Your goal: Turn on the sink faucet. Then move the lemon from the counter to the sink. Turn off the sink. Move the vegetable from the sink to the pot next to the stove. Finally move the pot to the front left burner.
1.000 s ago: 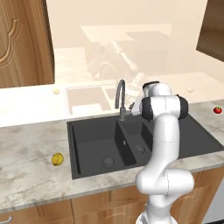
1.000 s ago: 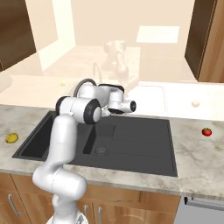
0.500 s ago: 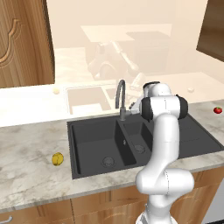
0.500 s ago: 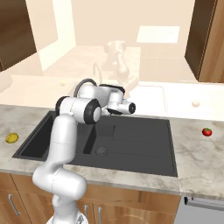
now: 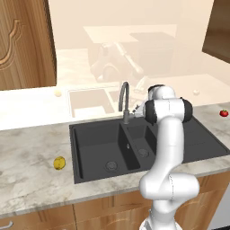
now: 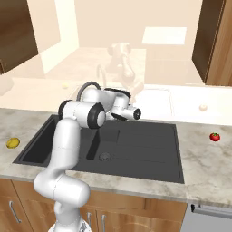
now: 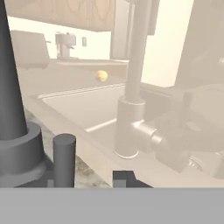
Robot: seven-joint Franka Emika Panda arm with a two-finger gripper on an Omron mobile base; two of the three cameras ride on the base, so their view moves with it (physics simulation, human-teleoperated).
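The gripper [image 5: 138, 108] is open and held level beside the sink faucet [image 5: 124, 101], likely so its tips can nudge the small side lever [image 7: 64, 159], seen close up in the hand view. No water runs yet, so step 1 looks unfinished. The lemon [image 5: 59, 163] waits on the tabletop [image 5: 31, 170], left of the sink [image 5: 90, 139].

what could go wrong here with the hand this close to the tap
The gripper sits open right at the base of the sink faucet, beside its small lever. A push slightly off could slide past the lever or knock the faucet's base instead. No water is visible, and the lemon waits on the counter.
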